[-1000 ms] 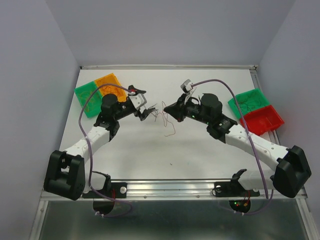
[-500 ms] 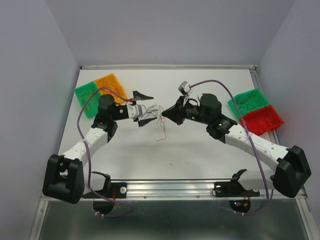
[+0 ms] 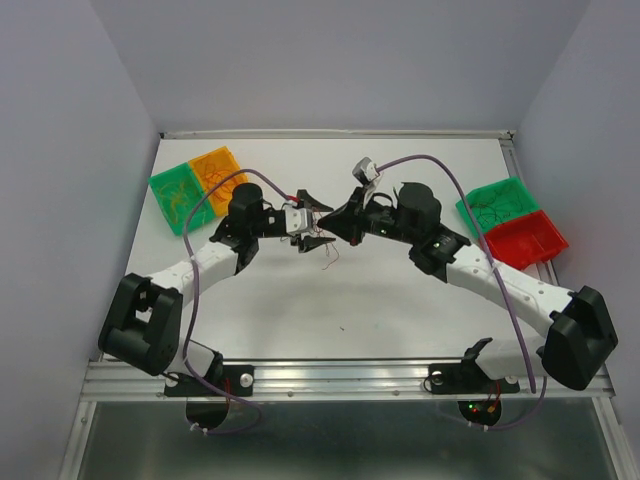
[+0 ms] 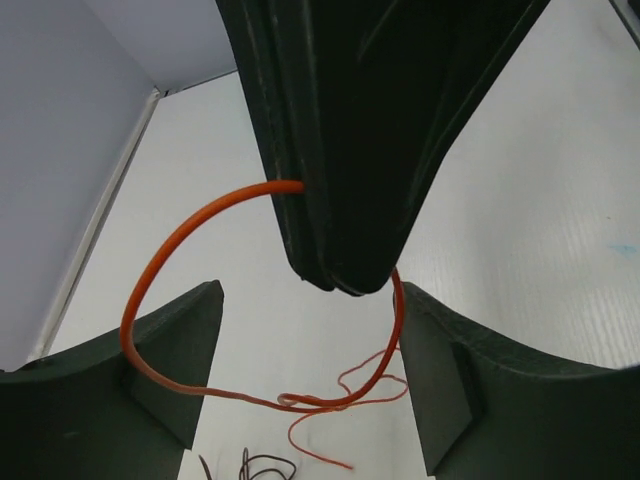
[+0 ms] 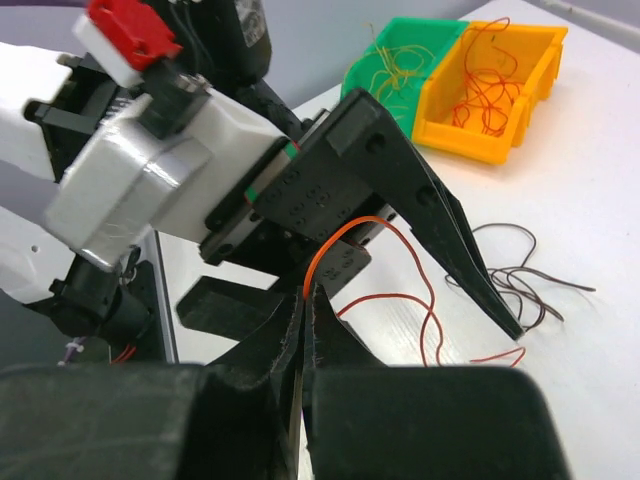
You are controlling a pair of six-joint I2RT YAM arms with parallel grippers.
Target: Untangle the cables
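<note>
Between the spread, empty fingers of the left gripper (image 3: 316,221), the right gripper (image 5: 305,295) is pinched tight on a thin orange wire (image 4: 127,322). The wire loops out from its tips and trails down to the white table (image 3: 400,300) beneath. Just beyond that tail lies a loose bunch of dark brown wires (image 5: 520,272). Looks like one strand is mostly lifted free. Its tail may be snagged, though, and the dark bunch awaits separating.

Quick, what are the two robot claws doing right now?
Left gripper: open, holding nothing.
Right gripper: closed on the orange wire.
</note>
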